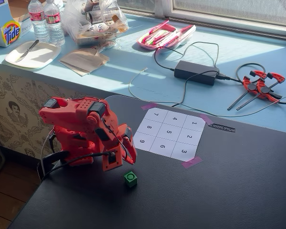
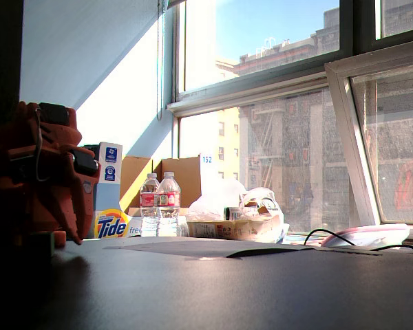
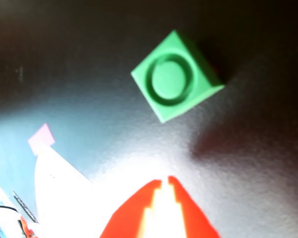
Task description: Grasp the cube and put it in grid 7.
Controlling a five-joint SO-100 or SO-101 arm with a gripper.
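Observation:
The small green cube (image 1: 130, 179) with a round recess on top sits on the black table, in front of the paper sheet. In the wrist view the cube (image 3: 176, 79) lies ahead of the fingertips, apart from them. My red gripper (image 1: 129, 158) points down just behind and left of the cube; in the wrist view the gripper (image 3: 164, 181) has its tips almost touching and holds nothing. Grid 7 (image 1: 157, 116) is the far left corner cell of the white 3x3 sheet (image 1: 169, 133) and is empty.
Purple tape (image 1: 191, 162) holds the sheet's corners. A power brick (image 1: 196, 72) with cables, red clamps (image 1: 262, 86), bottles (image 1: 46, 21), a plate (image 1: 32, 54) and bags lie on the blue sill behind. The folded arm (image 2: 34, 179) fills the left of the low fixed view.

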